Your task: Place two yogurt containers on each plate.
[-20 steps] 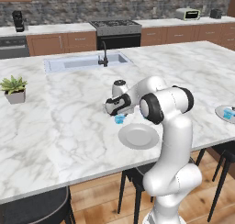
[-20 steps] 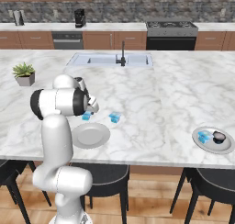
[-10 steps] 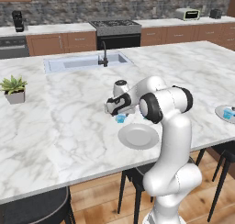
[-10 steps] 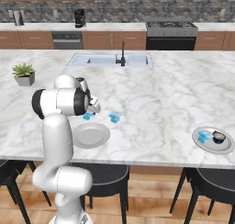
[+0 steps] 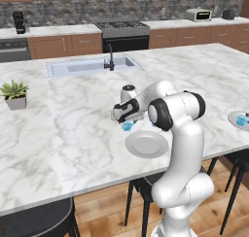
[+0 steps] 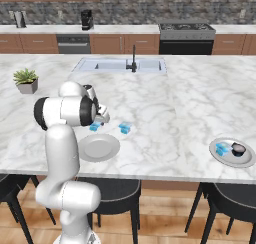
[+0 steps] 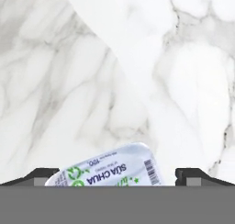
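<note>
A small squarish blue yogurt cup (image 5: 127, 126) with a pale, glossy printed foil lid (image 7: 110, 171) sits on the veined white marble counter (image 5: 73, 114), just beyond the rim of the round, shallow grey plate (image 5: 146, 144); directly above the cup hangs the claw (image 7: 117, 176), its dark fingertips (image 7: 39, 175) spread wide to either side of the lid, gripping nothing; a second blue cup (image 6: 125, 128) lies near the plate's far edge.

Kitchen: sink (image 5: 90, 66), stove (image 5: 120, 28), marble island (image 5: 63, 119).
</note>
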